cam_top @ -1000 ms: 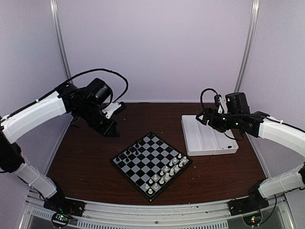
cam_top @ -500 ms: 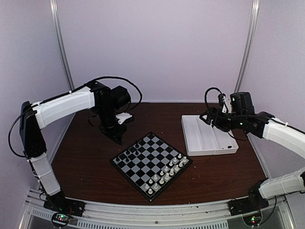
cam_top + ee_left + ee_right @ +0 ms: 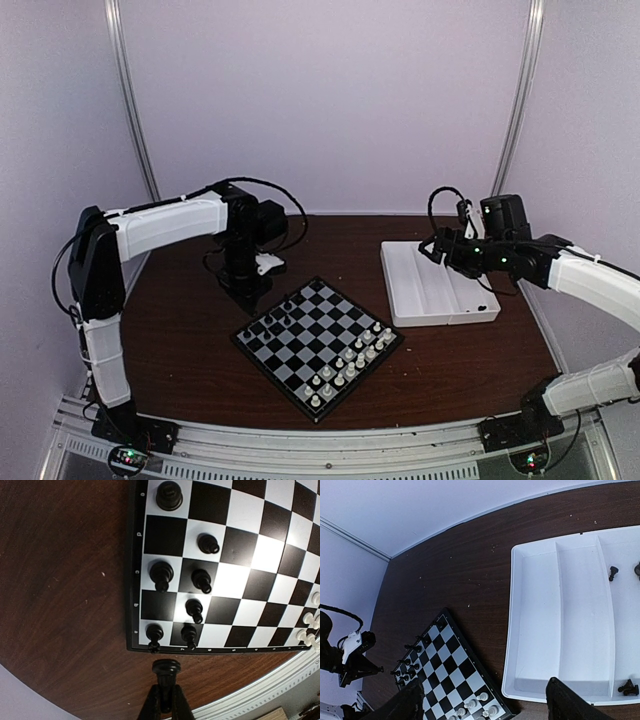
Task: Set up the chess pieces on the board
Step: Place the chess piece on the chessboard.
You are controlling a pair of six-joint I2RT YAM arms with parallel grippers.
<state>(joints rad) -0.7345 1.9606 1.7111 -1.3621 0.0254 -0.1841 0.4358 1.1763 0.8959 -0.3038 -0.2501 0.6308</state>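
Observation:
My left gripper [image 3: 166,694] is shut on a black chess piece [image 3: 166,669] held by its top, base outward. It hangs over the brown table just outside the board's [image 3: 270,555] frame, near a corner. Several black pieces [image 3: 161,573] stand on the two rows nearest that edge. From above, the left gripper [image 3: 243,287] points down beside the board's [image 3: 318,322] far-left side. My right gripper [image 3: 432,248] is open over the white tray [image 3: 435,300]; its fingers [image 3: 410,705] hold nothing. Black pieces [image 3: 613,572] lie loose in the tray [image 3: 580,605].
White chessmen [image 3: 350,360] fill the board's near-right rows. The tray's left and middle compartments [image 3: 535,620] hold nothing visible; a pair of black pieces [image 3: 626,687] lies at its near right corner. Cage posts and walls close in the table.
My left arm has swung right and inward, carrying its black piece from the far-left table area to the board's far-left edge. The right arm has barely shifted.

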